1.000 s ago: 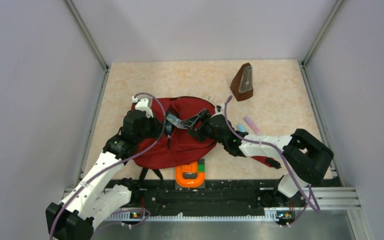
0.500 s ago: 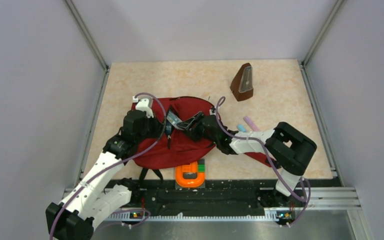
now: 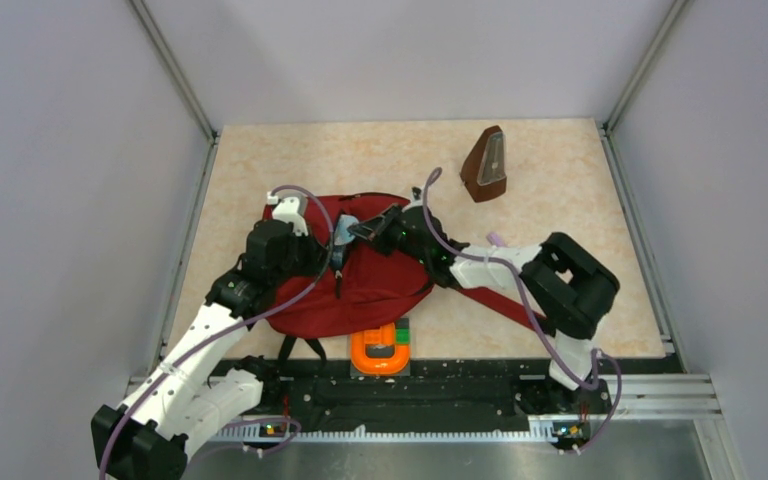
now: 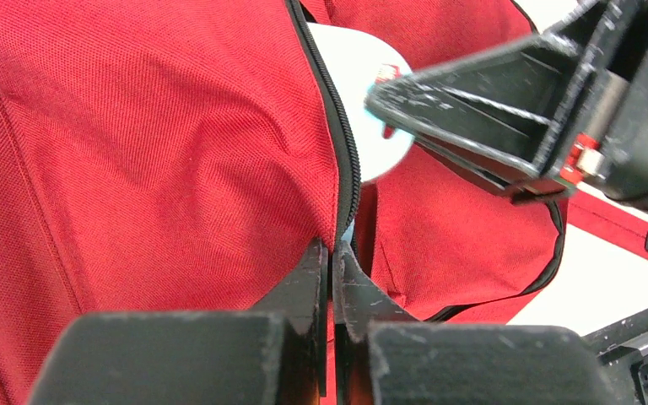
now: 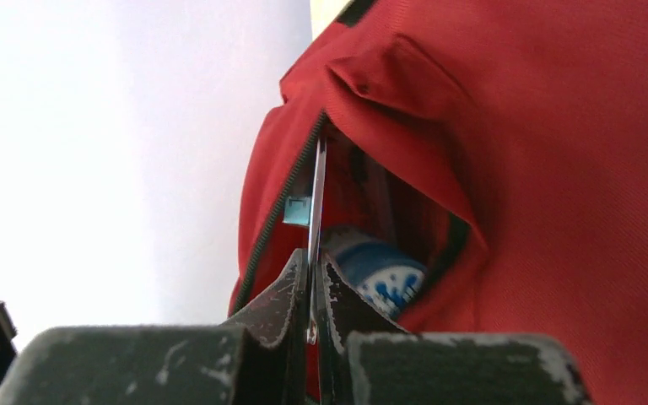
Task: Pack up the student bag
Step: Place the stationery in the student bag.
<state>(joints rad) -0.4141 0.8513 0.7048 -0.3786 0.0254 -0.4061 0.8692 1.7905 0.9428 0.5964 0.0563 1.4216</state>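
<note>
Gripping bag (image 3: 380, 292) at zip edge, I had L tool (image 4: 335, 256) pinched tight on it & R tool on a thin white item at its opening; next prob. needed to let the item go into the bag.

The bag (image 3: 370, 290) is a large dark-red fabric backpack. It lies flat and slumped on the table (image 3: 560, 180), left of the table's middle and close to its near edge. Its black zipper (image 4: 350, 160) is parted, leaving a narrow slit into the inside. A long red strap (image 3: 505, 305) trails toward the table's right side, and black straps (image 3: 285, 348) reach the near edge.
</note>
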